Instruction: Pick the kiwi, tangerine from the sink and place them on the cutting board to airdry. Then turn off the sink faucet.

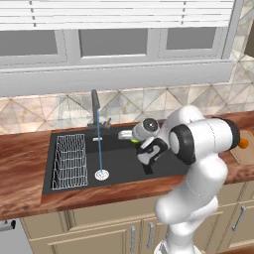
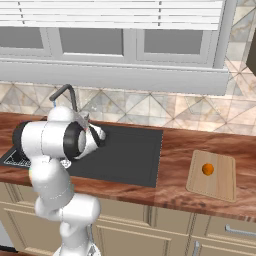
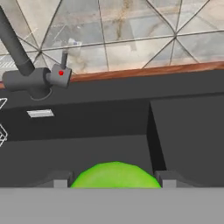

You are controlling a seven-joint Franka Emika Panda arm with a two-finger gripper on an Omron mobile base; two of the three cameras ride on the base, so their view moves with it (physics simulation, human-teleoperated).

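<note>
One table (image 2: 170, 165) of reddish wood, crossing the middle of both base views. One sink (image 1: 124, 163), large, black, rectangular, set into the table at centre-left of the left base view; inside it one wire rack (image 1: 69, 161) at the left end and one round silver drain (image 1: 101, 174) toward the lower middle. One cutting board (image 2: 220, 177), flat, light tan with rounded corners, lying on the table at lower right of the right base view, well apart from the sink. One sink faucet (image 1: 95, 106), slim, dark grey, upright at the sink's back edge, with a thin blue stream falling to the drain. One tangerine (image 2: 208, 169), small bright orange ball, resting on the cutting board. One kiwi (image 3: 115, 175), lime-green and rounded, at bottom centre of the hand view. One pincer (image 3: 115, 178), over the sink, clenched on the kiwi, a dark fingertip at each side of the fruit.
</note>
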